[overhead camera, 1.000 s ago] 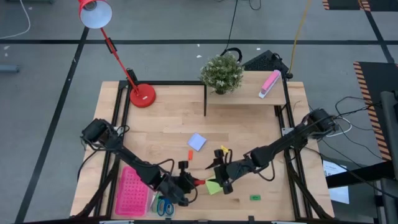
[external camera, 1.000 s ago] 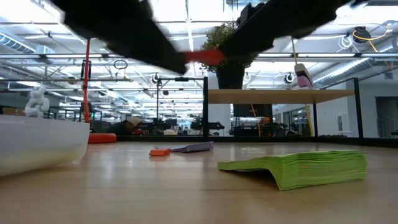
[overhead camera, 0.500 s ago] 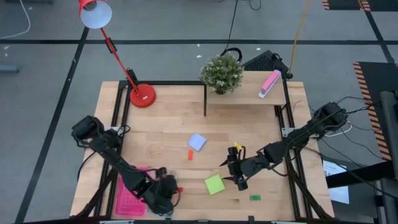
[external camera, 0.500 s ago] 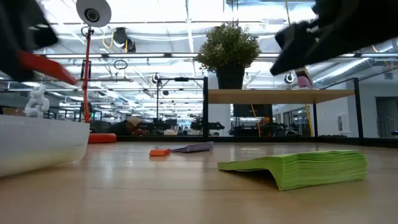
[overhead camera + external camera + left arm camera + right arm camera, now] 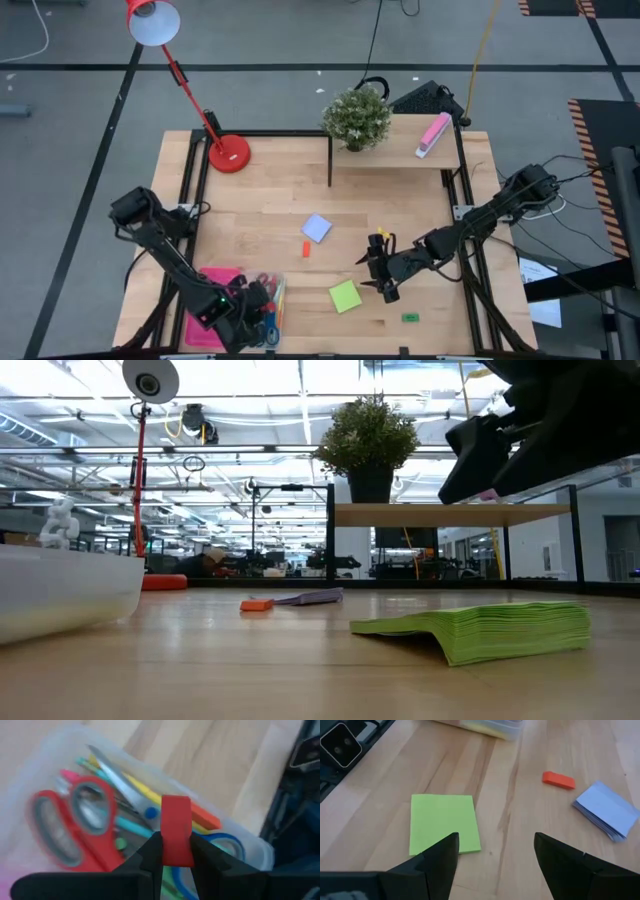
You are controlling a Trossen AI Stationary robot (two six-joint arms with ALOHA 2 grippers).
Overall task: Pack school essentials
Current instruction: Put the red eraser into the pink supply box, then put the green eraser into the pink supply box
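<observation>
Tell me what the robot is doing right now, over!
Left gripper shut on red block, over clear box of scissors and pens. Right gripper open above green note pad. Nothing in the way.

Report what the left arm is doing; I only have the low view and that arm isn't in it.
Observer: The left end effector is shut on a small red rectangular block.
Operator: Say where it is.
Observer: It is above the clear plastic bin at the table's near left, beside the pink perforated tray.
Operator: List what the bin holds.
Observer: Red-handled scissors lie in it among thin coloured pens.
</observation>
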